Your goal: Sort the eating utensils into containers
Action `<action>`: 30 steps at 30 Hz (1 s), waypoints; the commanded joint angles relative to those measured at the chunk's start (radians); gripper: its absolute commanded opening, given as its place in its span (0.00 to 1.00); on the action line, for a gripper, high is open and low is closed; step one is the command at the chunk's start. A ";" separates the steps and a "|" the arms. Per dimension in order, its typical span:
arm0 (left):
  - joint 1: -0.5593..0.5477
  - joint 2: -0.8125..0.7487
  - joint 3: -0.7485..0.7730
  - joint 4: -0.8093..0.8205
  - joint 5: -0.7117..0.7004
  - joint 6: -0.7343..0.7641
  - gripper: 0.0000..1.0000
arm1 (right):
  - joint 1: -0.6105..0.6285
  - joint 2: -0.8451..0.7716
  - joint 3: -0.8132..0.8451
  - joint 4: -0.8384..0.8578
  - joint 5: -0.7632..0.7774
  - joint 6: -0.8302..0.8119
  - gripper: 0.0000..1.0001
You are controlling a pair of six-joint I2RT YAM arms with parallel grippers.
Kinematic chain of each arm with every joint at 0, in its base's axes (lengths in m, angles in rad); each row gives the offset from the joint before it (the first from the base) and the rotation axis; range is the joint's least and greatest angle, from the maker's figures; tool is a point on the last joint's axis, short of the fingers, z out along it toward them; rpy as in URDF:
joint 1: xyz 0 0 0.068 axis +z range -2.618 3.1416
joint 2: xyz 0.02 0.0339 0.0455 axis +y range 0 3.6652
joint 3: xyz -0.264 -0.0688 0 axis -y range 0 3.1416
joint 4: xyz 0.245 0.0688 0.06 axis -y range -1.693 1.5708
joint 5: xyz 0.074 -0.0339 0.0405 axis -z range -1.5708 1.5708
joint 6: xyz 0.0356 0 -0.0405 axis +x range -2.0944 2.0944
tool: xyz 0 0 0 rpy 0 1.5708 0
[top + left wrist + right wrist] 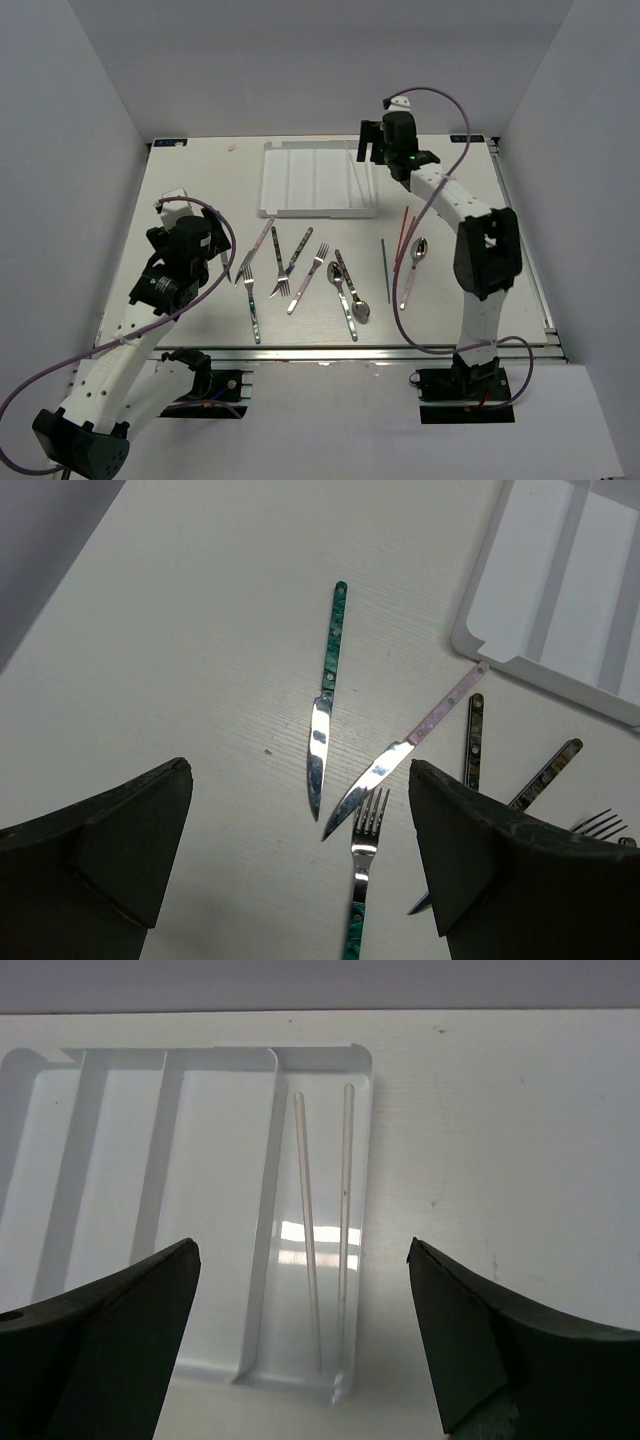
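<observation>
Two white chopsticks (305,1230) lie in the outermost slot of the tray (160,1160) below the released right tool (300,1280); the released left tool (300,800) hovers over knives (320,735), bare counter (200,630) leftward.

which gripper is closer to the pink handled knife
Left. The left gripper hovers just beside the pink-handled knife; the right gripper is far off, over the tray's right compartment.

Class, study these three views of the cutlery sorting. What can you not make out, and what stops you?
Top view: white chopsticks in the tray too faint against it, partly under the right arm.
Left wrist view: fork handle cut off by the bottom edge; cutlery at right partly hidden behind a finger of the left pincer.
Right wrist view: tray's left side runs off the frame edge.
</observation>
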 commanded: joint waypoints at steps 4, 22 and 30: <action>0.008 -0.019 0.000 0.001 -0.015 0.004 0.98 | 0.017 -0.307 -0.313 -0.189 0.008 0.113 0.89; 0.008 -0.040 -0.003 0.007 0.005 0.004 0.98 | 0.087 -0.507 -0.789 -0.189 0.002 0.164 0.75; 0.008 -0.037 -0.003 0.008 0.011 0.005 0.98 | 0.106 -0.384 -0.726 -0.169 -0.015 0.142 0.56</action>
